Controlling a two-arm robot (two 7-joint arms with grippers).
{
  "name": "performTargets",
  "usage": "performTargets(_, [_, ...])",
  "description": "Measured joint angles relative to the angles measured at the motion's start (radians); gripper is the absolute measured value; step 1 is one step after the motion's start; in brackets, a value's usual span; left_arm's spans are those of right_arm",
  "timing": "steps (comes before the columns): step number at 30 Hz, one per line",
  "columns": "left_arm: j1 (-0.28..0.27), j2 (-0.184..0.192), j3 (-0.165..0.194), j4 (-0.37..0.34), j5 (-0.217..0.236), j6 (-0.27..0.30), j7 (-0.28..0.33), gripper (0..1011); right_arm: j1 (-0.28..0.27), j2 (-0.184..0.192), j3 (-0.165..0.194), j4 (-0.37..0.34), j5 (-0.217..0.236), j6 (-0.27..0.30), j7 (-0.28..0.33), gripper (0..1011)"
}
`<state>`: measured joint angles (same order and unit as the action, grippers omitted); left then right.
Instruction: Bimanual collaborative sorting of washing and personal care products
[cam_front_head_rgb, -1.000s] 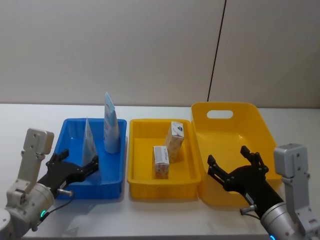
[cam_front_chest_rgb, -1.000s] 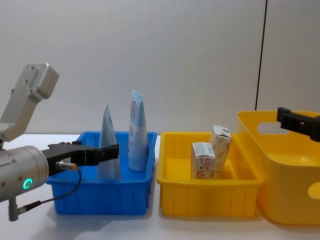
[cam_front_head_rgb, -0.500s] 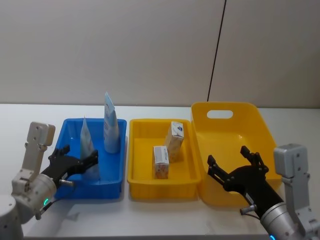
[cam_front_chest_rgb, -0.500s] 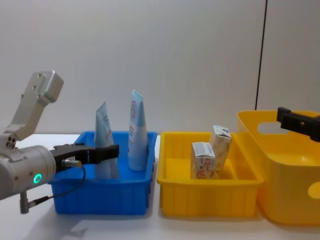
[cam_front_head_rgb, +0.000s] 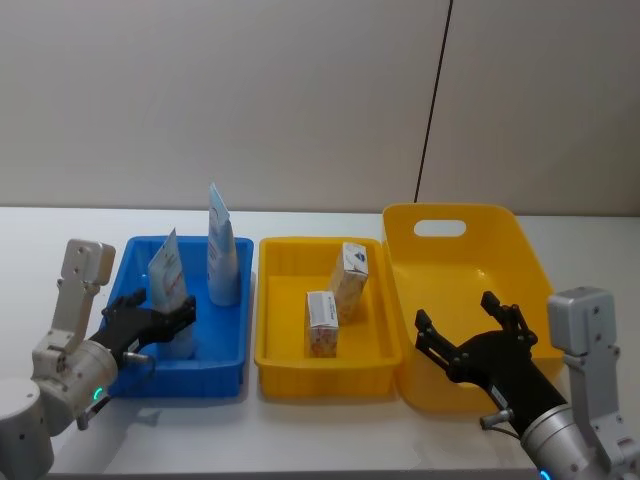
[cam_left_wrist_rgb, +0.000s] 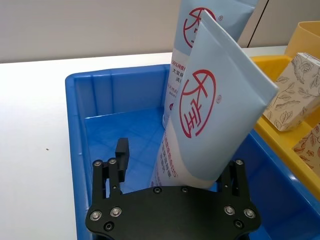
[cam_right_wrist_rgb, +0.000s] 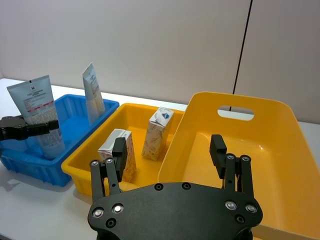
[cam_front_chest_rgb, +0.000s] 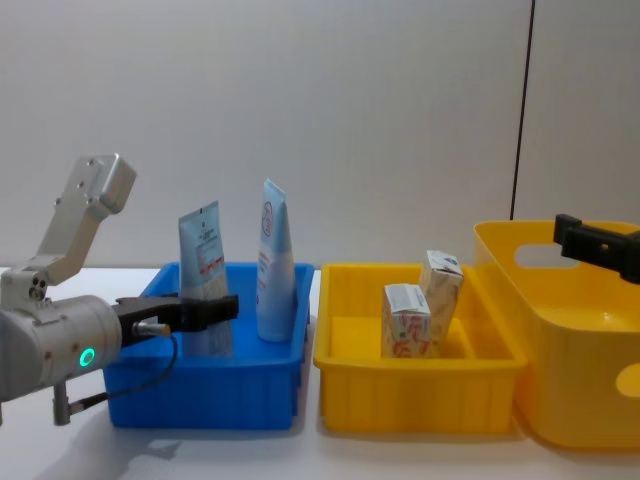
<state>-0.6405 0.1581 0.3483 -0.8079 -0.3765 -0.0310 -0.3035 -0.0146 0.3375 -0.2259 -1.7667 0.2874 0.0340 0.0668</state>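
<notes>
1. While my left gripper sits low in the front of the blue bin, its fingers are spread wide, one on either side of the near tube.
2. That near tube stands cap down on the bin floor and leans a little. The broad face turned toward my left wrist camera bears a red circle logo. One finger lies close against the tube, and the other has a clear gap beside it. I cannot tell whether either finger presses on it.
3. The far tube stands upright farther back in the same bin, toward its right wall and apart from the near tube. It carries the same red logo.
4. Just right of the blue bin is the yellow tray, which holds two cream cartons on end. The front carton is upright, and the rear carton stands just behind it, tilted slightly.
5. My right gripper hovers over the front rim of the yellow basket with its fingers wide apart. The basket stands against the tray's right side.
6. Both bins and the basket rest on the white bench.
</notes>
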Motion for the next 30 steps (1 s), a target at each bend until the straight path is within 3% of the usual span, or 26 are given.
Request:
performTargets(15, [-0.024, -0.011, -0.001, 0.044, 0.004, -0.012, -0.013, 490, 0.0, 0.0, 0.0, 0.0, 0.0, 0.0, 0.0, 1002])
performTargets(21, [-0.013, -0.003, 0.0, 0.017, 0.011, -0.016, -0.018, 445, 0.0, 0.0, 0.0, 0.0, 0.0, 0.0, 0.0, 1002])
performTargets(30, [0.019, 0.024, 0.0, -0.082, 0.021, -0.042, -0.049, 381, 0.0, 0.0, 0.0, 0.0, 0.0, 0.0, 0.0, 1002])
